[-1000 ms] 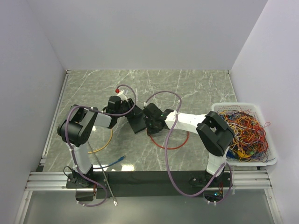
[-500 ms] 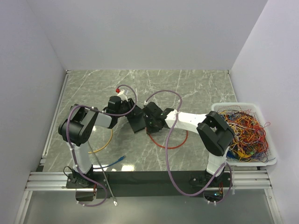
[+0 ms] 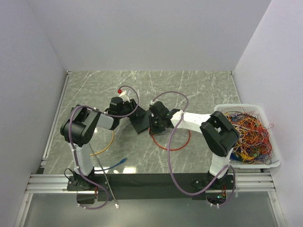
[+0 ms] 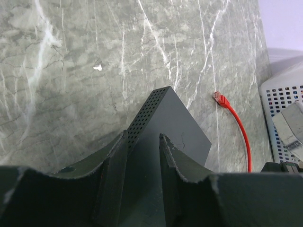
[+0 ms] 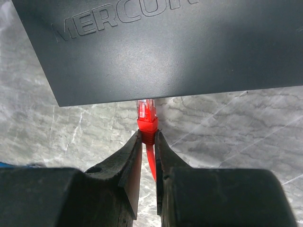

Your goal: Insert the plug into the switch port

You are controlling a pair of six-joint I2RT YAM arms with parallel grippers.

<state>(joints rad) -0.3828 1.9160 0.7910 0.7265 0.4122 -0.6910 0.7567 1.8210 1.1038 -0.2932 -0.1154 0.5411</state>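
Noted slight rightward shift of right hand (image 5: 147,135), pinching red plug (image 5: 147,113) by its boot, tip level at switch (image 5: 165,47) edge; port hidden. Left hand (image 4: 142,137) clamped on switch, apparently bracing it on worktop (image 4: 57,71).

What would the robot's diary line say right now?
left claw: grips black boxy plastic switch | right claw: pinches red cable plug | plug tip: at switch edge, seating hidden

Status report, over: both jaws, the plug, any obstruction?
Left gripper: jaws shut on black rectangular plastic switch. Right gripper: jaws shut on red cable plug, tip at switch edge, seating not visible. No obstruction seen.
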